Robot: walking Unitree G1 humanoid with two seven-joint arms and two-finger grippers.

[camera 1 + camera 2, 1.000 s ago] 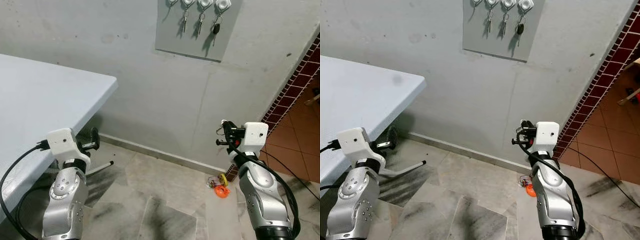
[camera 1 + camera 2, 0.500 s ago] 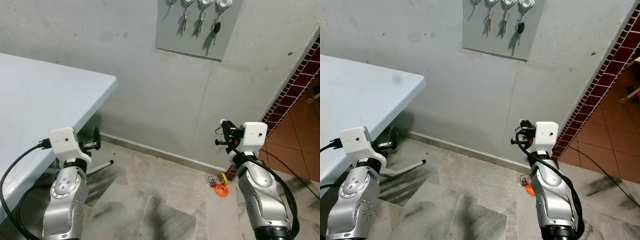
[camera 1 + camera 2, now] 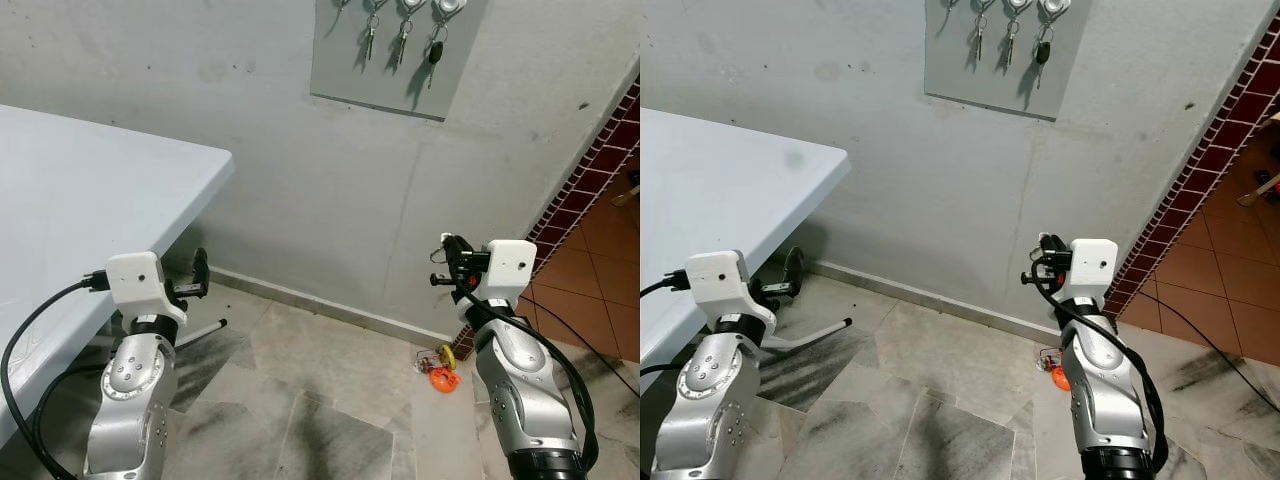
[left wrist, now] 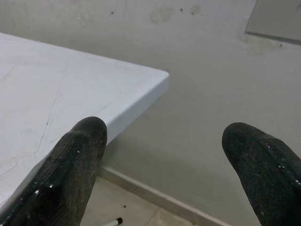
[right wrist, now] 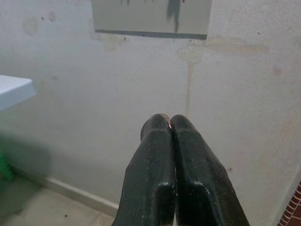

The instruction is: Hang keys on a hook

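High on the wall hangs a grey board (image 3: 395,70) with a row of hooks (image 3: 408,5) along its top. Three sets of keys (image 3: 403,40) dangle from them, one with a black fob (image 3: 433,52). My right gripper (image 3: 447,262) is held up well below the board, a little to its right. Its fingers (image 5: 170,155) are pressed shut, and a small metal key ring (image 3: 438,258) sticks out at the tip. My left gripper (image 3: 200,275) stands open beside the table edge, its fingers (image 4: 77,165) wide apart with nothing between them.
A white table (image 3: 80,190) is on the left, with a leg (image 3: 200,330) lying along the floor under it. A small orange and yellow object (image 3: 440,377) lies on the tiles by the wall. A dark red tiled wall (image 3: 590,170) runs at the right.
My left gripper has risen a little and shifted slightly to the right. The right gripper stays almost where it was, still shut.
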